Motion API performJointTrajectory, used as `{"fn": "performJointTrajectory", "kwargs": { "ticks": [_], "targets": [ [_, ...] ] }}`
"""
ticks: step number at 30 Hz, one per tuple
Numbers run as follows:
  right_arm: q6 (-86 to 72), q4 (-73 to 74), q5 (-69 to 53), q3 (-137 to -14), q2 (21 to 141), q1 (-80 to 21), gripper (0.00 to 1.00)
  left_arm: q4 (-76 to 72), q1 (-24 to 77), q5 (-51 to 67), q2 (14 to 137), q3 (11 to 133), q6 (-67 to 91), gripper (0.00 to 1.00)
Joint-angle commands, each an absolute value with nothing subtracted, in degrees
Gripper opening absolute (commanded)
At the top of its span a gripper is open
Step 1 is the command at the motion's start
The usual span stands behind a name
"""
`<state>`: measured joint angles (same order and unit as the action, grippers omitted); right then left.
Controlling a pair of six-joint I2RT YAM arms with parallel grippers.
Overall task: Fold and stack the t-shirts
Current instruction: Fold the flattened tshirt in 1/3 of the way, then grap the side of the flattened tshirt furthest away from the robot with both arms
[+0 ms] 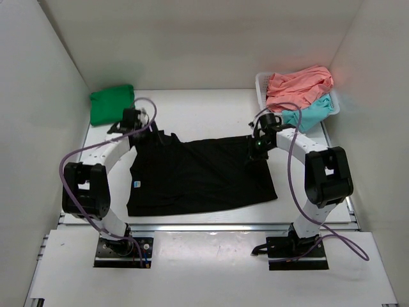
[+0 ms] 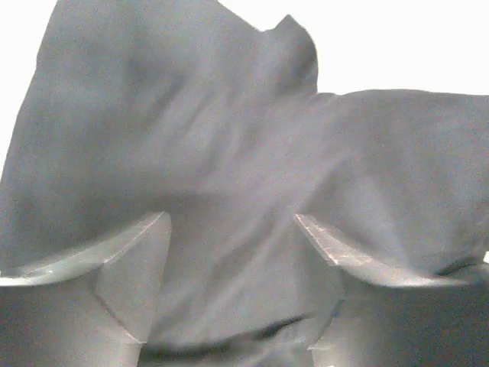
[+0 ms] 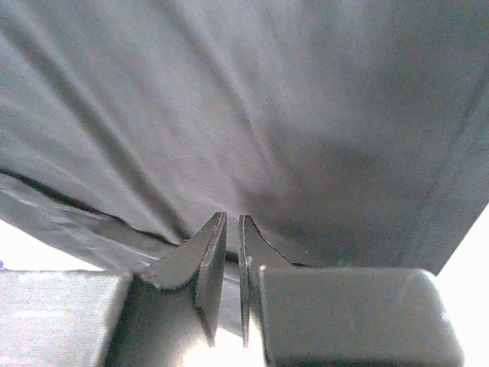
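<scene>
Judging by the piles, how far along is the folding?
— Early, I'd say. One green t-shirt (image 1: 112, 104) sits folded at the far left of the bench (image 1: 204, 109). The black t-shirt (image 1: 198, 176) lies across the middle, its near side already folded in. The coral-pink t-shirt (image 1: 297, 86) and the teal t-shirt (image 1: 313, 110) are heaped in the white basket (image 1: 261, 86) at the far right.
— So one done, one in hand, two waiting?
— That's my reading, and no stack has more than one shirt.
— What are the arms doing with the black one?
— The left end effector (image 2: 231, 222) is over its far left corner with its fingers (image 2: 130, 260) spread wide. Cloth fills the view past them, but nothing is pinched. The right end effector (image 3: 231, 222) is at the far right edge, its jaws pressed almost together on the black cloth, with creases fanning out from the tips.
— Any writing to read?
— Only a small pale label (image 1: 137, 183) near the black shirt's near left side. It's too small to make out.
</scene>
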<state>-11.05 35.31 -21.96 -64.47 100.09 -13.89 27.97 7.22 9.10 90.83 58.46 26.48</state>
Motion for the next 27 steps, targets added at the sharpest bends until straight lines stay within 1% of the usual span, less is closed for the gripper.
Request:
{"fn": "performJointTrajectory", "kwargs": {
  "ticks": [1,2,3,4,6,7,8,9,12,15,19,22,27],
  "targets": [
    [-12.22,34.99,-22.76,-71.27,96.59,-13.01,0.1,22.25,5.9,15.81,91.93,69.94,24.79,0.68],
    [-12.3,35.07,-22.5,-72.15,96.68,-12.57,0.09,20.84,4.93,17.13,92.89,70.92,25.22,0.48],
    [-12.22,34.89,-22.5,-73.72,97.2,-12.57,0.09,20.22,3.36,17.66,94.12,72.32,26.44,0.19],
    [-12.22,35.24,-22.33,-73.91,97.73,-11.96,0.09,19.95,2.64,18.1,94.65,72.94,26.37,0.12],
    [-12.04,34.8,-22.15,-75.58,98.7,-11.25,0.09,19.51,0.27,17.93,97.37,74.17,26.8,0.13],
    [-11.87,34.8,-21.54,-75.93,99.31,-10.9,0.09,19.6,0.0,18.1,98.17,74.44,26.81,0.18],
    [-12.04,34.8,-21.71,-76.89,99.58,-10.38,0.09,19.34,0.09,17.5,98.78,74.36,26.37,0.48],
    [-11.87,34.8,-21.19,-77.95,99.84,-10.02,0.09,19.51,-1.74,16.19,100.18,74.44,25.67,0.56],
    [-11.87,34.36,-21.27,-79.62,100.81,-9.14,0.09,19.08,-2.11,13.98,103.17,75.06,22.16,0.57],
    [-12.04,33.75,-21.09,-81.56,102.56,-8.35,0.09,17.5,-1.76,13.62,106.51,75.85,20.57,0.6],
    [-12.04,34.19,-21.1,-83.14,103.97,-8.17,0.1,17.22,-0.97,11.43,110.91,78.92,17.68,0.6],
    [-11.87,34.27,-21.36,-83.14,104.68,-7.73,0.09,18.45,-0.79,9.33,113.89,82.0,15.39,0.59],
    [-12.39,33.93,-21.79,-82.88,105.2,-7.65,0.1,18.63,-0.79,7.56,115.14,83.15,13.62,0.61]
  ]
}}
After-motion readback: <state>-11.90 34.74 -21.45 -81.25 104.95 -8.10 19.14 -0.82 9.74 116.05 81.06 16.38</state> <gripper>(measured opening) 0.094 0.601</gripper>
